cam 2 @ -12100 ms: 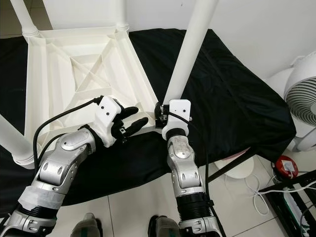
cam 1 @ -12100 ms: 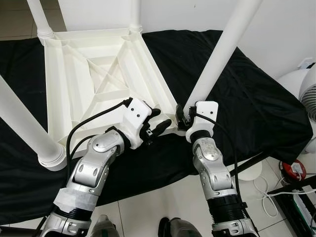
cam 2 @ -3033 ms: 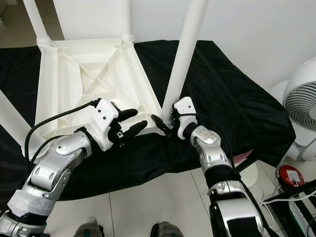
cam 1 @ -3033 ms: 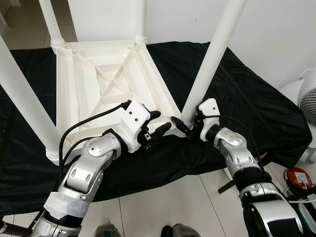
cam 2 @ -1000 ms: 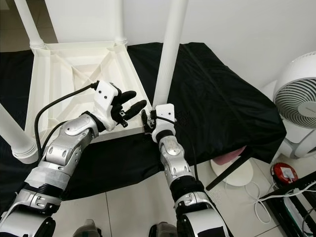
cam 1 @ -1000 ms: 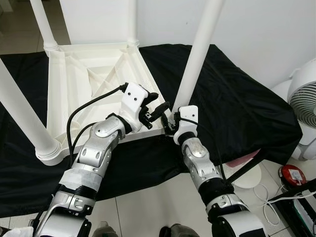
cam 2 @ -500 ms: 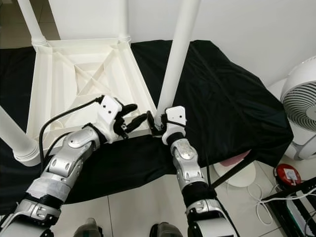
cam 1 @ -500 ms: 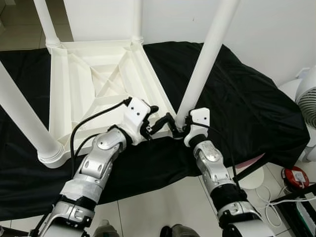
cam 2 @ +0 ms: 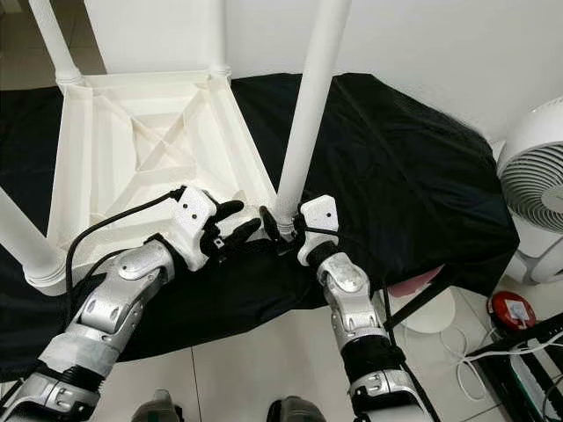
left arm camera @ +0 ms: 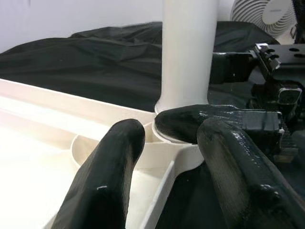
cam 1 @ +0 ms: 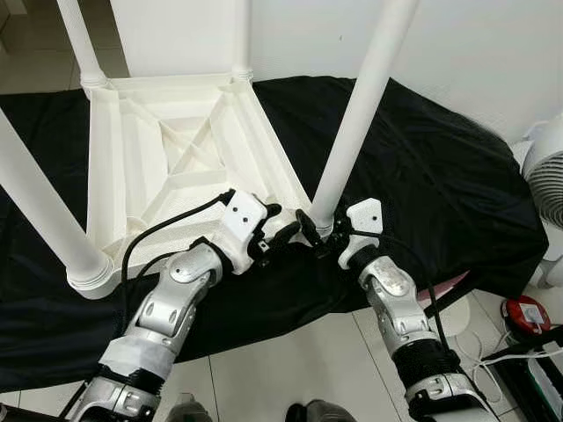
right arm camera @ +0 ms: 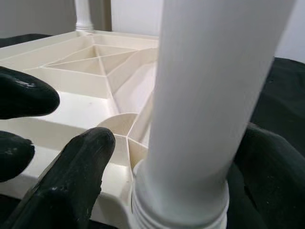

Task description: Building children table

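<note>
A: Left eye view?
B: White children's table [cam 1: 176,158] lies upside down on a black cloth [cam 1: 422,176], legs up. Near-right leg [cam 1: 356,114] stands in the corner socket closest to the robot. Right end effector [cam 1: 315,237] is at that leg's base, one finger either side of it. Left end effector [cam 1: 280,230] sits just beside, at the same corner's rim, fingers apart, nothing between them.

A: Right eye view?
B: Same scene. Near-left leg [cam 2: 19,242] stands at the near-left corner, two far legs at the far corners. A fan [cam 2: 532,176] stands off the cloth's right edge, floor tiles [cam 2: 255,369] below.

A: Left wrist view?
B: Its two black fingers [left arm camera: 107,181] are spread over the corner socket, gap moderate, holding nothing. The leg rises straight out of the socket collar. One finger of the right end effector lies against the collar in front of the leg.

A: Right wrist view?
B: Leg up close, threaded base seated in the socket. One finger [right arm camera: 71,176] on one side, the other on the far side, open around the leg, not gripping it. The left end effector's fingertips show at the frame edge, over the ribbed underside.
</note>
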Tool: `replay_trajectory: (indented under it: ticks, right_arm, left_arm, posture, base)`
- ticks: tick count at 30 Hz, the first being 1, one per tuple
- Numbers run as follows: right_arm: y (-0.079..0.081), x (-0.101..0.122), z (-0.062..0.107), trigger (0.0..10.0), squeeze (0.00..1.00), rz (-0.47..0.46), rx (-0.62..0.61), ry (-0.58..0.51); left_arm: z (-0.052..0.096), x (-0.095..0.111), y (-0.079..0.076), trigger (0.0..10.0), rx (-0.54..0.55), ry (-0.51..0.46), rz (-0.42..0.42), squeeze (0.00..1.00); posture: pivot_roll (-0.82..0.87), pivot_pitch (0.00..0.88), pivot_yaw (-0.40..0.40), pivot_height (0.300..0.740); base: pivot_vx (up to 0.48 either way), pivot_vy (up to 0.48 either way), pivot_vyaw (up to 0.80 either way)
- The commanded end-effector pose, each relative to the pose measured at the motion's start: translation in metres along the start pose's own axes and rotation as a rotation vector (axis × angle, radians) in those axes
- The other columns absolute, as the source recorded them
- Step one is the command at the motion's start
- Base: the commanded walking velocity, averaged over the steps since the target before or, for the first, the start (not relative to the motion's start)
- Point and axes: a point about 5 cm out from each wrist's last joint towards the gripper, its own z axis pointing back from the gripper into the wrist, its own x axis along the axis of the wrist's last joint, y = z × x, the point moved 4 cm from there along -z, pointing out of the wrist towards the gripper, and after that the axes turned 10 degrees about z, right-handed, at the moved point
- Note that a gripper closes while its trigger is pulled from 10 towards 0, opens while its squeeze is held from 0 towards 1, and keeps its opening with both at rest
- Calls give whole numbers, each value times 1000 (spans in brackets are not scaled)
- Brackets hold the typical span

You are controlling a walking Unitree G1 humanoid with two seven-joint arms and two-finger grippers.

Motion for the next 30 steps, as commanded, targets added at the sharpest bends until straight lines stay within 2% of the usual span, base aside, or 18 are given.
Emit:
replay_trajectory:
  ticks: [1, 2, 7, 9, 15, 20, 24, 25, 26, 27, 28, 30]
  right_arm:
    - [-1, -2, 3, 10000, 0, -15, 18, 8]
    - [-1, -2, 3, 10000, 0, -18, 34, 7]
    - [-6, -2, 1, 10000, 0, 9, 52, 3]
    - [-10, 0, -3, 10000, 0, 36, 76, 1]
    - [-15, 1, -11, 10000, 0, 70, 174, 7]
    - [-16, -1, -12, 10000, 0, 78, 196, 19]
    - [-14, -4, -16, 10000, 0, 80, 289, 52]
    - [-13, -5, -17, 7765, 0, 90, 316, 58]
    - [-13, -5, -17, 7765, 0, 98, 332, 60]
    - [-13, -5, -17, 2471, 0, 101, 343, 60]
    - [-14, -5, -18, 392, 0, 112, 350, 61]
    - [-15, -4, -18, 0, 0, 109, 363, 59]
  left_arm:
    - [1, -2, -17, 10000, -111, 16, -26, 0]
    - [4, -4, -22, 10000, -135, 26, -21, 0]
    - [5, -7, -27, 10000, -141, 36, -8, 0]
    - [3, -5, -26, 10000, -131, 25, 11, 0]
    - [2, 3, -24, 10000, -117, 0, -3, 0]
    - [3, 4, -24, 10000, -119, 0, -2, 0]
    - [3, 7, -24, 10000, -121, -2, -10, 0]
    - [4, 8, -24, 10000, -123, -3, -11, 0]
    - [4, 8, -25, 10000, -126, -2, -11, 0]
    - [4, 8, -25, 10000, -127, -2, -12, 0]
    - [4, 9, -25, 10000, -128, -4, -12, 0]
    - [4, 10, -25, 10000, -129, -5, -13, 0]
  posture:
    - [66, 0, -57, 740]
    - [67, 0, -49, 740]
    - [66, 0, -45, 740]
    - [66, 0, -43, 740]
    - [66, 0, -43, 740]
    - [66, 0, -43, 740]
    - [66, 0, -43, 740]
    - [66, 0, -43, 740]
    - [66, 0, -43, 740]
    - [66, 0, -43, 740]
    - [92, 0, -48, 740]
    - [92, 0, -48, 740]
  base:
    - [0, 0, 0]
    - [0, 0, 0]
    - [0, 0, 0]
    - [0, 0, 0]
    - [0, 0, 0]
    - [0, 0, 0]
    - [0, 0, 0]
    - [0, 0, 0]
    - [0, 0, 0]
    - [0, 0, 0]
    - [0, 0, 0]
    - [0, 0, 0]
